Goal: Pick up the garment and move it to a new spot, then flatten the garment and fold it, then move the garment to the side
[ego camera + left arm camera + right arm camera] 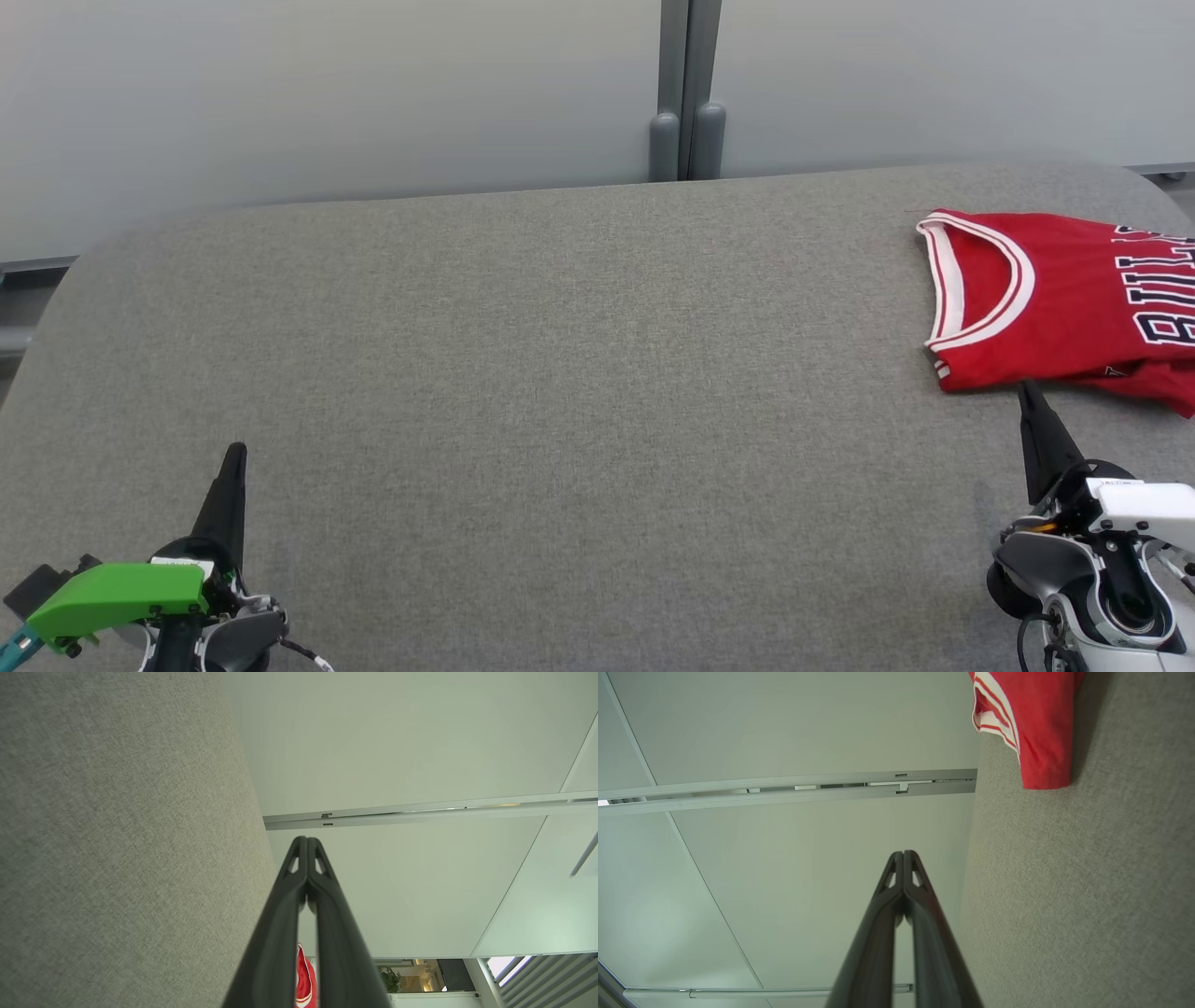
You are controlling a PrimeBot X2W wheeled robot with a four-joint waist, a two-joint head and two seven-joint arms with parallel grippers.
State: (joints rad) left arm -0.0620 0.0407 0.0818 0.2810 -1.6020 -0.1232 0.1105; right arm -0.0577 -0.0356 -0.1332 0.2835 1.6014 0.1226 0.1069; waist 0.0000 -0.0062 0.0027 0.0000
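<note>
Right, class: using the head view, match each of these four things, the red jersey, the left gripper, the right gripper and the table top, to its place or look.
Things
1. red jersey
2. left gripper
3. right gripper
4. table top

Places and looks
A. lower left, shut, green part behind it
B. grey woven cover
C. far right of the table, white trim
D. lower right, shut, white housing behind it

Pairs: 1-C, 2-A, 3-D, 4-B
</note>
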